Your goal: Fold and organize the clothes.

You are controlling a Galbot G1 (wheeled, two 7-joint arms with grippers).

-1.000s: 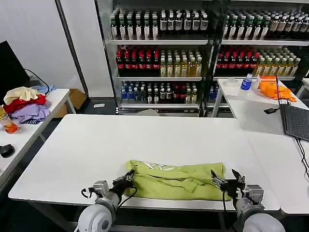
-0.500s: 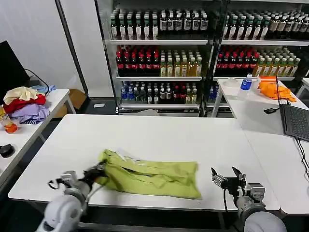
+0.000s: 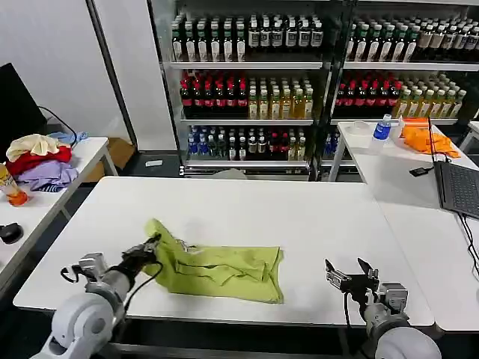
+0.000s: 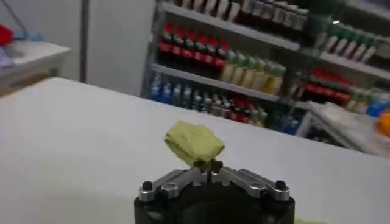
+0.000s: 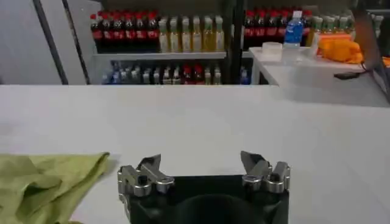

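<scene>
Left pincer (image 3: pixel 153 244), clenched on lime T-shirt (image 3: pixel 217 268), had dragged it leftward across the white desk (image 3: pixel 247 206); right pincer (image 3: pixel 350 274) had released, fingers spread, hovering apart. Shirt bunched mid-fold.

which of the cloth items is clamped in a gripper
The lime T-shirt on the middle table, pinched by the left gripper; the clothes pile and orange cloth lie untouched.

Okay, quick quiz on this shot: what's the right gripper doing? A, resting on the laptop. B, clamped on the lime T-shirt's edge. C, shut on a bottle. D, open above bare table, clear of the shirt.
D: the right gripper has its fingers spread over bare white table, apart from the lime T-shirt, which the left gripper pinches by one edge.
</scene>
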